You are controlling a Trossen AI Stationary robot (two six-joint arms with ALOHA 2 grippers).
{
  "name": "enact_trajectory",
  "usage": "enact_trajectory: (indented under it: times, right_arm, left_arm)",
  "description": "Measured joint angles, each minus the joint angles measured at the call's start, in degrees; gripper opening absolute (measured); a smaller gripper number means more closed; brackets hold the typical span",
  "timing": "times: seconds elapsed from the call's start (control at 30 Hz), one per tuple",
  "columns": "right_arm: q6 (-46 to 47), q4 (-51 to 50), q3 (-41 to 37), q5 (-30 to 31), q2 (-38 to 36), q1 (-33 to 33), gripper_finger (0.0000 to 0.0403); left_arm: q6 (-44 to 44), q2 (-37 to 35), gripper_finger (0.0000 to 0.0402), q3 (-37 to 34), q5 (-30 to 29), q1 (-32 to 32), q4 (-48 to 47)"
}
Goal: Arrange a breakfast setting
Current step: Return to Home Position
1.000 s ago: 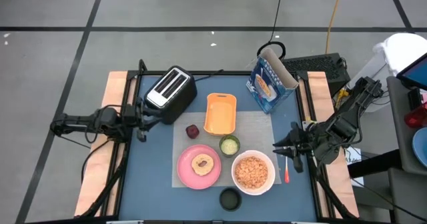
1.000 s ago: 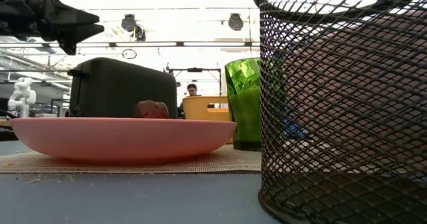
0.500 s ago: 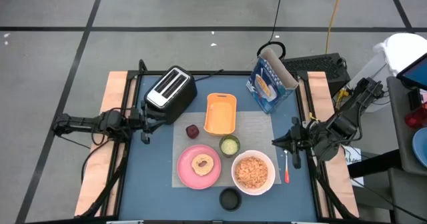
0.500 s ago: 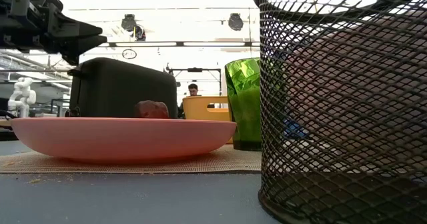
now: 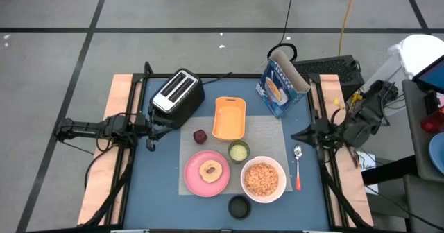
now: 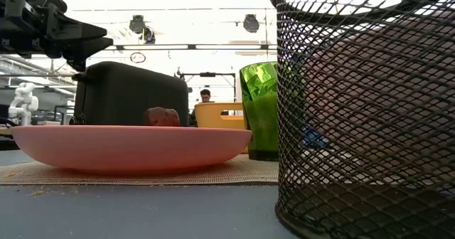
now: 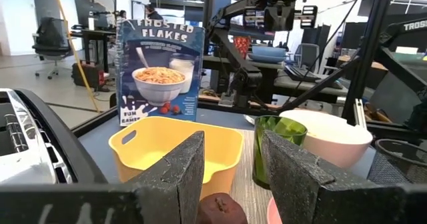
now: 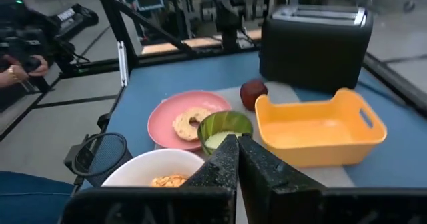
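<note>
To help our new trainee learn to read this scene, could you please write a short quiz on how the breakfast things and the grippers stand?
1. True or false: the toast lies on the pink plate.
2. In the high view, which lies just right of the white bowl? A) red-handled spoon B) dark-red fruit C) small green cup
3. Fill in: the left gripper, beside the toaster, is open; the right gripper, near the table's right edge, is ____.
Key: 1 true; 2 A; 3 shut.
</note>
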Motion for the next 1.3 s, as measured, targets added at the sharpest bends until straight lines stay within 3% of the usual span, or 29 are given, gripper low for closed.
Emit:
enact_trajectory:
  times: [0.27, 0.7, 1.0, 1.3]
  right_arm:
    - [-10.04, 2.62, -4.83, 0.34, -7.71, 0.00, 0.0001]
    - [-27.31, 38.12, -27.45, 0.97, -23.41, 0.00, 0.0000]
    - [-32.80, 56.23, -39.44, 0.51, -24.78, -1.93, 0.0000]
    - [-32.18, 64.65, -45.44, -9.00, -24.77, -10.64, 0.0000]
  left_arm:
    - [0.93, 0.00, 0.0154, 0.00, 0.00, 0.00, -0.06]
    - [1.22, 0.02, 0.0154, 0.02, -0.02, 0.00, -0.09]
    - [1.20, 0.04, 0.0154, 0.02, -0.04, 0.00, -0.06]
    - [1.20, 0.04, 0.0154, 0.04, -0.07, 0.00, -0.06]
